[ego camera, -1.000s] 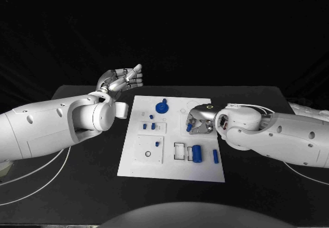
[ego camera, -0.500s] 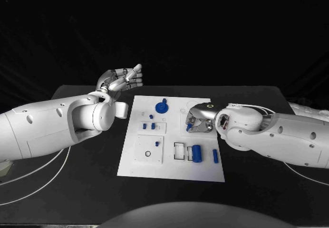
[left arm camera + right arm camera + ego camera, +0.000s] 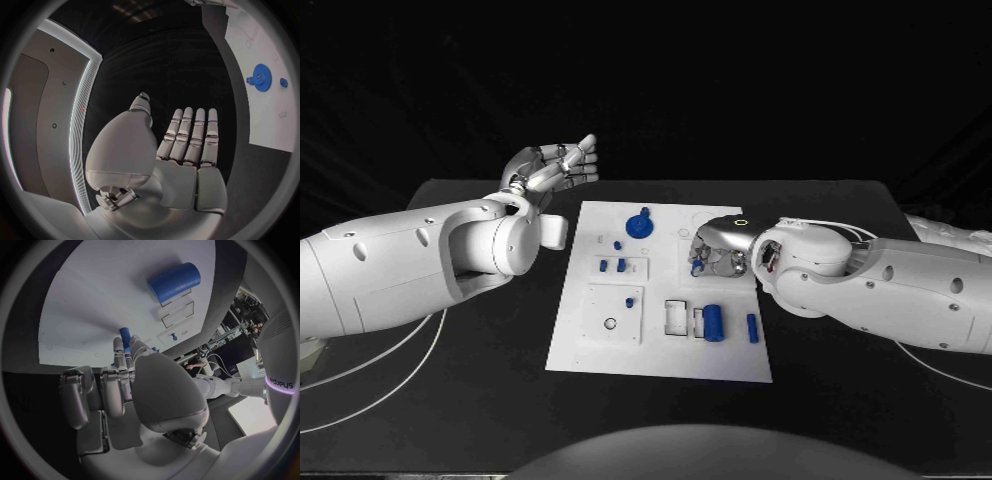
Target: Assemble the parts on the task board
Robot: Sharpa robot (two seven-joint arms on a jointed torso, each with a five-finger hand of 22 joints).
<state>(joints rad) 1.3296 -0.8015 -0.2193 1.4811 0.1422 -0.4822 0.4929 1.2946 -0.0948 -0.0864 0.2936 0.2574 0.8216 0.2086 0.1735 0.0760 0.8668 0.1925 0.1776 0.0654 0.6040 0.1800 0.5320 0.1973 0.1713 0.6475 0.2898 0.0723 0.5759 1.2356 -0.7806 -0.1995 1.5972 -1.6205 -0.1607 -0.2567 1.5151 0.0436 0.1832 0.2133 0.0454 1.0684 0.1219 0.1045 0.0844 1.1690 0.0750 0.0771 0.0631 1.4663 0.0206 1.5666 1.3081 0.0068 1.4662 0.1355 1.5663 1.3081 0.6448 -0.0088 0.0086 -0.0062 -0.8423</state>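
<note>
Black bench [image 3: 855, 400], white task board [image 3: 661, 362] at its middle: the right robot hand has crept slightly toward the board's far edge.

The right robot hand [image 3: 718, 250] hangs low over the board's right edge with its fingers curled around a small blue peg [image 3: 697, 267], pinched at the fingertips. It is slightly farther along than a second ago, which looks like lining the peg up over a socket, not seating it yet. Just nearer lie the blue cylinder [image 3: 715, 322] and a slim blue bar [image 3: 753, 329], unmoved, and the blue gear [image 3: 640, 224] stands by the far edge. The left robot hand [image 3: 557, 167] stays raised past the bench's far-left corner, fingers straight and holding nothing.
</note>
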